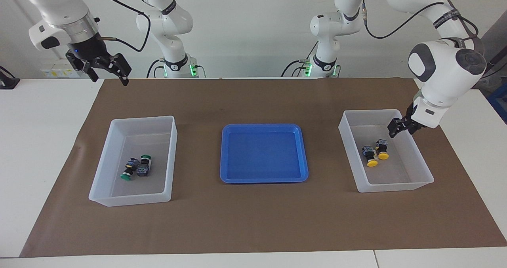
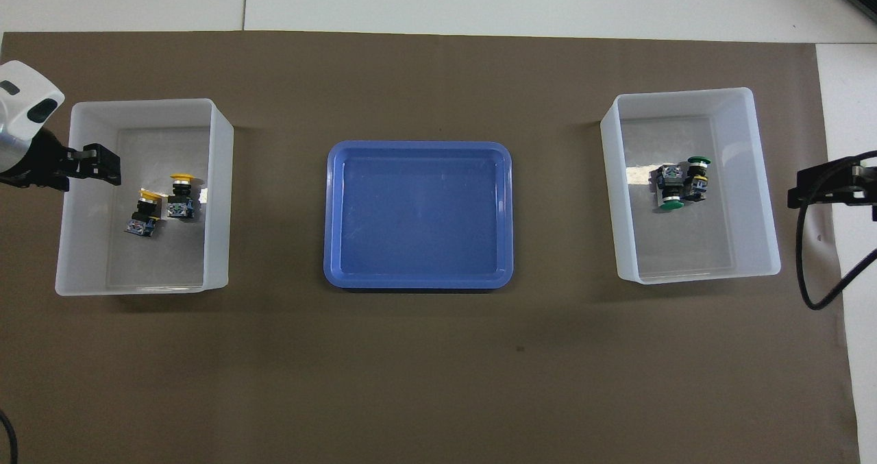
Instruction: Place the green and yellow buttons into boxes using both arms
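Hovering empty over its box's [image 1: 422, 169] rim, the left tool [image 1: 401, 128] is apart; right tool [image 1: 106, 67] waits apart.

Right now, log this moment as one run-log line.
left gripper: open, empty, over translucent white bin | two yellow-capped buttons: inside | right gripper: open, waiting

left pincer [image 1: 399, 130] empty, right pincer [image 1: 106, 71] raised, waiting
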`<state>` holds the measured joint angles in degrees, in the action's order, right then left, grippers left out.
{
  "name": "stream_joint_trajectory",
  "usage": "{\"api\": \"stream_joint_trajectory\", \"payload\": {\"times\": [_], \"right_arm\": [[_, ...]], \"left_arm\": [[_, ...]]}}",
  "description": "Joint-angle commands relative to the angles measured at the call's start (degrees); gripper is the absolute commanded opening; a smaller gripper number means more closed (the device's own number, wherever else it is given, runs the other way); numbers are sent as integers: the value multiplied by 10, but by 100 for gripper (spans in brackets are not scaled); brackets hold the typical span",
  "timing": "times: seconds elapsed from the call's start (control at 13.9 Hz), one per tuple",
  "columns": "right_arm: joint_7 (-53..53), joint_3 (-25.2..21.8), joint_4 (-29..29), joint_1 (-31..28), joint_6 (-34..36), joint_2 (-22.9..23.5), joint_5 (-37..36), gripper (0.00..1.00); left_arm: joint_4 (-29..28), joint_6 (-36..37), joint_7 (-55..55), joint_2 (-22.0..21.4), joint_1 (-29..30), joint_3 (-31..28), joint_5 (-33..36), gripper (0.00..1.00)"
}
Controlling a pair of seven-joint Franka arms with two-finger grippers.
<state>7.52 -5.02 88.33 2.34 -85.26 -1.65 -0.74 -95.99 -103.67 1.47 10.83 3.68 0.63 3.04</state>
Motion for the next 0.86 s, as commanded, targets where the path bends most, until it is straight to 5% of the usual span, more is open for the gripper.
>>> {"api": "stream_joint_trajectory", "payload": {"times": [0.0,0.5,0.79], "right_arm": [[-14,-3,11,0,5,-12,10,100],[-14,-3,11,0,5,-12,10,100],[-14,-3,11,0,5,-12,10,100]], "left_arm": [[81,106,-5,16,-26,-5,-3,77],[97,210,-5,-50,-71,3,-7,81],[27,217,-7,-107,-83,8,-6,89]]}}
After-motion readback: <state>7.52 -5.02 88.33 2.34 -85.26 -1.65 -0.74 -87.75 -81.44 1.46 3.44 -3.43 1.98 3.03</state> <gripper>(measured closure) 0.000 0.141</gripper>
